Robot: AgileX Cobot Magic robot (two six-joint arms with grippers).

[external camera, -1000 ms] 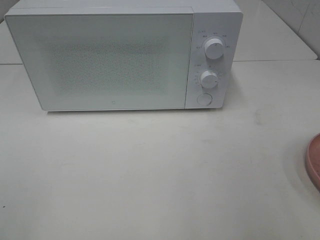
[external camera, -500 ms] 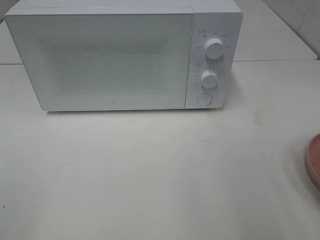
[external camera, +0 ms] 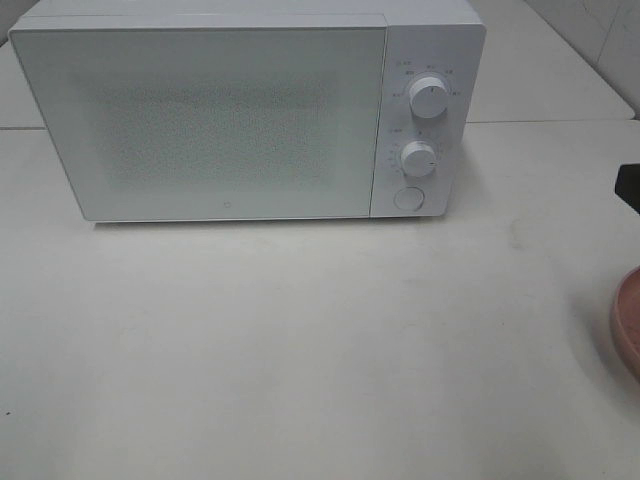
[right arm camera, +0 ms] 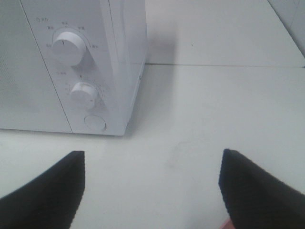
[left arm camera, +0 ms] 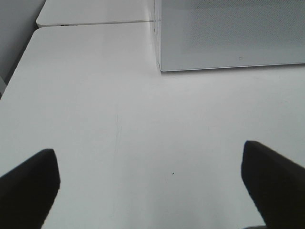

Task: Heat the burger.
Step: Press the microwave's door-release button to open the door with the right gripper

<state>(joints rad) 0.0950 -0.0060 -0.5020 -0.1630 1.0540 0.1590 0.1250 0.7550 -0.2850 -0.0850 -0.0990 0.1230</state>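
Left wrist view: left gripper (left arm camera: pixel 148 160) spread wide, empty; right gripper (right arm camera: pixel 152 160) likewise, facing the microwave (right arm camera: pixel 119 57), its tip perhaps near the pink plate (external camera: pixel 628 320).

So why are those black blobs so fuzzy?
Left wrist view: the left fingers look soft-edged, probably too near the lens; the microwave is sharper. Right wrist view: the right fingers blur likewise. High view: soft, even light.

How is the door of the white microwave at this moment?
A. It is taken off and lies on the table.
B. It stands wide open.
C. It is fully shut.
C: the microwave door sits flush beside the control panel, with no gap and nothing of the inside showing.
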